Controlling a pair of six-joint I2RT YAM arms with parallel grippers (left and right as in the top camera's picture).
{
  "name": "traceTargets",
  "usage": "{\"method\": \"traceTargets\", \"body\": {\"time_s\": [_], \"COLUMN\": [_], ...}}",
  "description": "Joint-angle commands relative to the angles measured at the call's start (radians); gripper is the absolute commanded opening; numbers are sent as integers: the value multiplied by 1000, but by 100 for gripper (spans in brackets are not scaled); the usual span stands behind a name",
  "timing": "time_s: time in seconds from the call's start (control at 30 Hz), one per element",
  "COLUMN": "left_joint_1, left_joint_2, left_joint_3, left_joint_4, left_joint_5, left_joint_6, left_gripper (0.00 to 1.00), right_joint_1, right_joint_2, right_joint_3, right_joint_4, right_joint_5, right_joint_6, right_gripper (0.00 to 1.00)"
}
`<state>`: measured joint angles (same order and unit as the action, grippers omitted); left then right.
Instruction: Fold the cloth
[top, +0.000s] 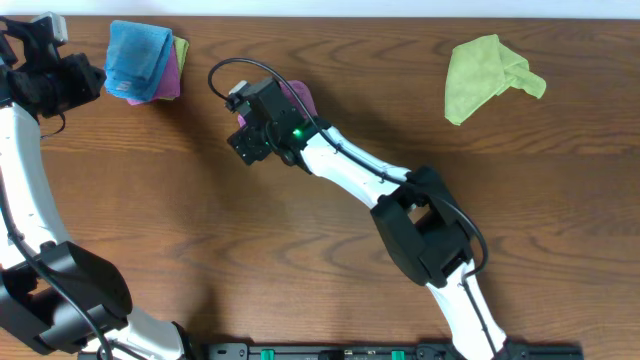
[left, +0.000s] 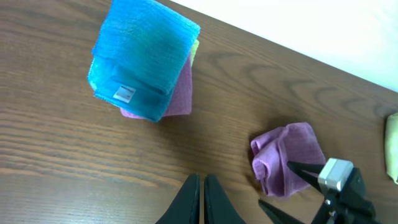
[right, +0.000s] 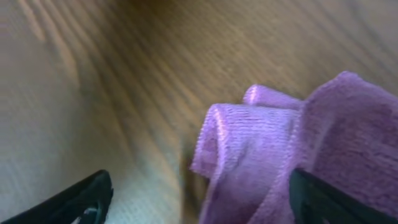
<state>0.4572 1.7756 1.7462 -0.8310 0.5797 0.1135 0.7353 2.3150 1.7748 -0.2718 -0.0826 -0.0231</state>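
Note:
The purple cloth (top: 303, 98) lies crumpled in a small heap on the wooden table, mostly hidden under my right wrist in the overhead view. It shows whole in the left wrist view (left: 286, 158) and close up in the right wrist view (right: 280, 143). No white tag shows on it. My right gripper (right: 202, 199) is open, its fingers low on either side of the heap's near folds; it also shows in the overhead view (top: 278, 112) and the left wrist view (left: 283, 186). My left gripper (left: 202, 199) is shut and empty at the far left (top: 98, 75).
A stack with a blue folded cloth (top: 135, 55) on top, with pink and lime layers under it, lies at the back left (left: 143, 56). A lime-green cloth (top: 485, 75) lies crumpled at the back right. The table's back edge runs just behind them.

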Motion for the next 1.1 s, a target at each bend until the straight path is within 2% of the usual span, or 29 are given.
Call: {"method": "traceTargets", "body": {"time_s": [0.0, 0.03, 0.17, 0.33, 0.4, 0.43, 0.47, 0.53, 0.6, 0.67, 0.73, 0.8, 0.93, 1.0, 1.07], "left_joint_1": [3, 3, 2, -14, -42, -58, -82, -135, -214, -276, -360, -424, -492, -509, -516], "left_joint_2": [-18, -16, 2, 41, 51, 51, 51, 51, 51, 51, 51, 51, 52, 52, 53], "left_joint_3": [-2, -5, -28, -116, -179, -206, -241, -293, -346, -372, -388, -388, -388, -389, -391], "left_joint_4": [-3, -2, -3, 11, 28, 40, 60, 87, 126, 158, 204, 246, 323, 334, 334], "left_joint_5": [-60, -67, -66, -12, 50, 64, 68, 68, 58, -9, -134, -211, -251, -249, -250], "left_joint_6": [23, 29, 44, 63, 92, 93, 95, 97, 96, 71, 15, -30, -106, -118, -118], "left_gripper": [6, 6, 6, 6, 13, 22, 26, 30, 40, 43, 51, 53, 66, 73, 74], "right_joint_1": [-10, -13, -31, -63, -78, -88, -103, -138, -196, -234, -251, -239, -147, -75, -48], "right_joint_2": [-14, -21, -64, -152, -195, -216, -244, -306, -400, -471, -549, -624, -834, -1024, -1187], "right_joint_3": [36, 45, 99, 213, 254, 266, 278, 285, 285, 285, 283, 271, 165, 10, -148], "right_joint_4": [-8, -11, -60, -258, -357, -399, -451, -541, -676, -786, -923, -1022, -1118, -1132, -1131], "right_joint_5": [-29, -16, 68, 180, 263, 285, 297, 292, 293, 312, 405, 480, 643, 749, 751], "right_joint_6": [44, 44, 27, -55, -54, -54, -53, -45, 33, 67, 106, 135, 243, 334, 404], "right_gripper": [96, 99, 99, 99, 99, 99, 99, 99, 99, 99, 99, 99, 99, 99, 99]}}
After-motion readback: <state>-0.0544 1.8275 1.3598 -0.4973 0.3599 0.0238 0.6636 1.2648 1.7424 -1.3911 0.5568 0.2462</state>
